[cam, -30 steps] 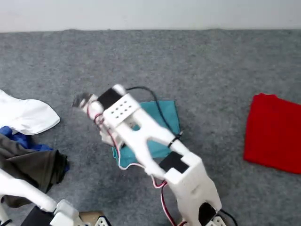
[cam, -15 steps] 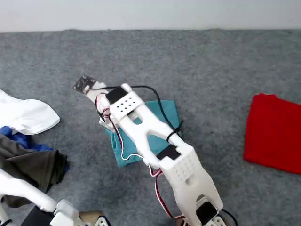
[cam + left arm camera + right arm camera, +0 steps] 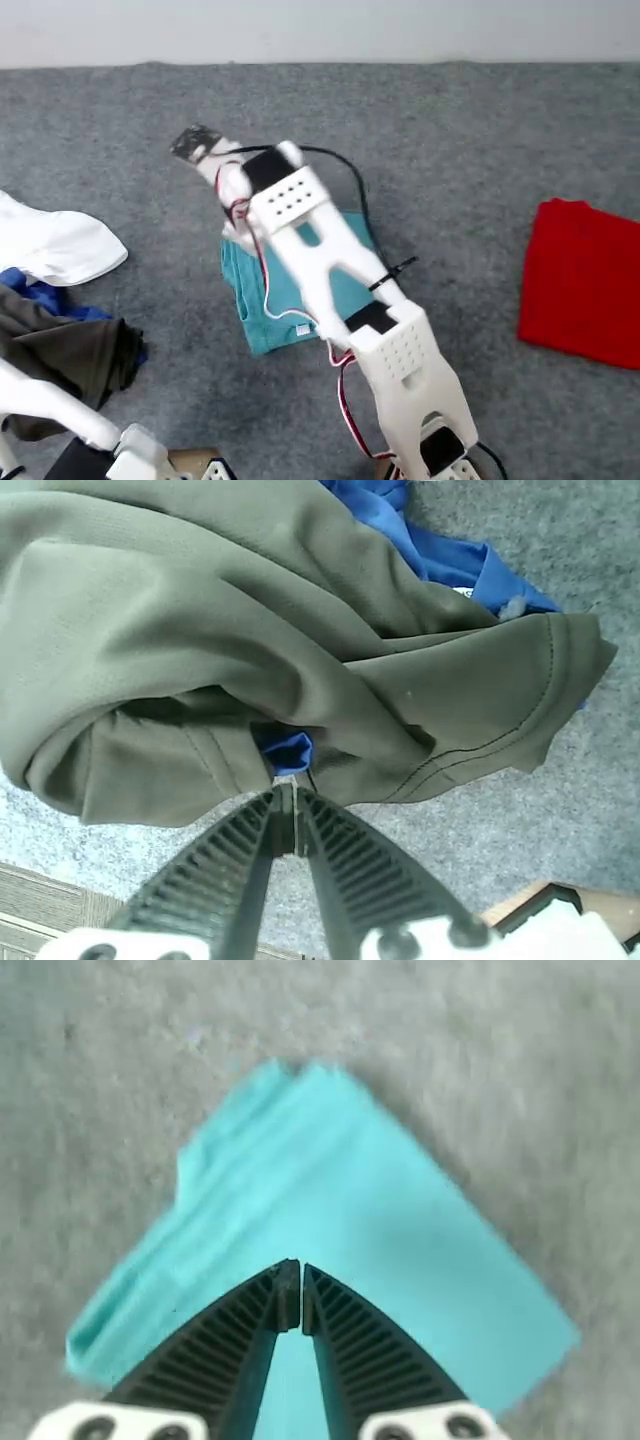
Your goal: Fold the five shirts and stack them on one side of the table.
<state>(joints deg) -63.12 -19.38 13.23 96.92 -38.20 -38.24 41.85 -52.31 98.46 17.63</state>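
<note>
A folded teal shirt point(image 3: 285, 300) lies mid-table, partly under the right arm point(image 3: 330, 270). My right gripper point(image 3: 291, 1295) hovers over the teal shirt point(image 3: 330, 1220), shut and holding nothing. A folded red shirt point(image 3: 585, 280) rests at the right edge. At the left lie a crumpled white shirt point(image 3: 55, 245), a blue shirt point(image 3: 45, 297) and an olive shirt point(image 3: 70, 355) in a heap. My left gripper point(image 3: 285, 805) is shut, its tips at the edge of the olive shirt point(image 3: 200, 630), with blue cloth point(image 3: 285, 750) peeking out just beyond.
Grey carpet-like table surface point(image 3: 450, 150) stretches to the far wall. Open room lies between the teal and red shirts. The left arm's base point(image 3: 60, 415) sits at the near left corner, beside the shirt heap.
The right arm's wrist has swung toward the far side and a little right, uncovering more of the teal shirt's near left part. The shirt heap and the red shirt have not moved.
</note>
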